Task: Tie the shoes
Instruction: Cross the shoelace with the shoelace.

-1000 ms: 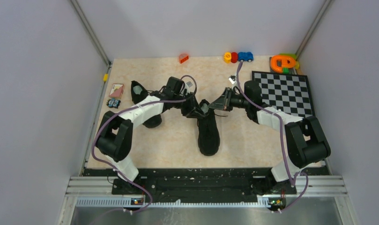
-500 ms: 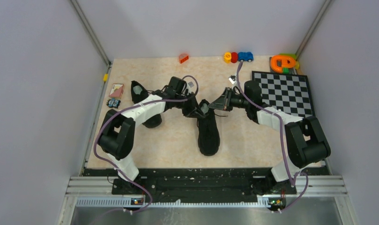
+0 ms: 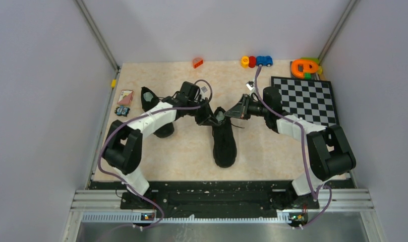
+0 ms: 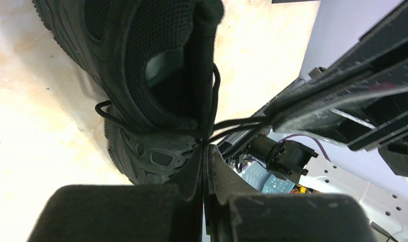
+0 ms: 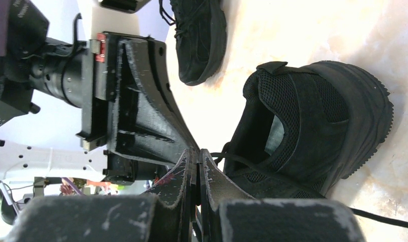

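Slippage worries me: my left claw (image 4: pixel 206 157) and right claw (image 5: pixel 197 160) each pinch thin black laces (image 4: pixel 216 96) of the black low-top sneaker (image 3: pixel 225 141) on the tabletop (image 3: pixel 181 151); uneven pulling could tug them free.

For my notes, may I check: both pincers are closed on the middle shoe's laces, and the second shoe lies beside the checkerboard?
Not quite. The top external view shows the second shoe lying to the left, partly under the left arm, away from the checkerboard. The rest holds: the left pincer and right pincer are closed on the laces of the middle shoe.
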`<state>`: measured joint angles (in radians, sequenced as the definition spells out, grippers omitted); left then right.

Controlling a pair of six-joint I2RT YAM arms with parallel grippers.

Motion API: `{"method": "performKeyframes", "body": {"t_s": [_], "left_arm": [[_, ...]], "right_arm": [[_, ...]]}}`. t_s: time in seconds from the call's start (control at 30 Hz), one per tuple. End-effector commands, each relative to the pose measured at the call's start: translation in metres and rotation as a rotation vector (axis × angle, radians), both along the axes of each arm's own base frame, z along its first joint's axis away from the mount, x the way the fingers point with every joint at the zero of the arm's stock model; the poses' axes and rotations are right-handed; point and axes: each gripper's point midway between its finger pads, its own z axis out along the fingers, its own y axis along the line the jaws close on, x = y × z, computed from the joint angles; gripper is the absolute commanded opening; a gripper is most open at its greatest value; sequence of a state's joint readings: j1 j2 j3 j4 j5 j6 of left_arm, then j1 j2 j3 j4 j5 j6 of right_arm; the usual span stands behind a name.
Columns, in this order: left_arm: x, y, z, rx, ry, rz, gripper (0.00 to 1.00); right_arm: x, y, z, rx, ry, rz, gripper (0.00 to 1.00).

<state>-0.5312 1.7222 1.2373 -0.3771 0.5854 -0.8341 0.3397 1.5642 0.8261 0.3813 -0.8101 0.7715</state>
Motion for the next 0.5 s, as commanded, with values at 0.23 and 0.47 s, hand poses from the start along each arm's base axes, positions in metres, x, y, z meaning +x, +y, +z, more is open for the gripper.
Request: {"method": "performKeyframes", "body": {"t_s": [0.23,0.47], "left_arm": [[-0.011,-0.005,0.039,-0.05,-0.104,-0.021,0.0],[-0.02,-0.022,0.032,-0.036,-0.108,-0.044,0.0]], "right_arm": [[0.004,0.006,0.034,0.044,-0.106,0.012,0.0],[0.003,0.007,0.034,0.045,-0.104,0.014,0.0]]}}
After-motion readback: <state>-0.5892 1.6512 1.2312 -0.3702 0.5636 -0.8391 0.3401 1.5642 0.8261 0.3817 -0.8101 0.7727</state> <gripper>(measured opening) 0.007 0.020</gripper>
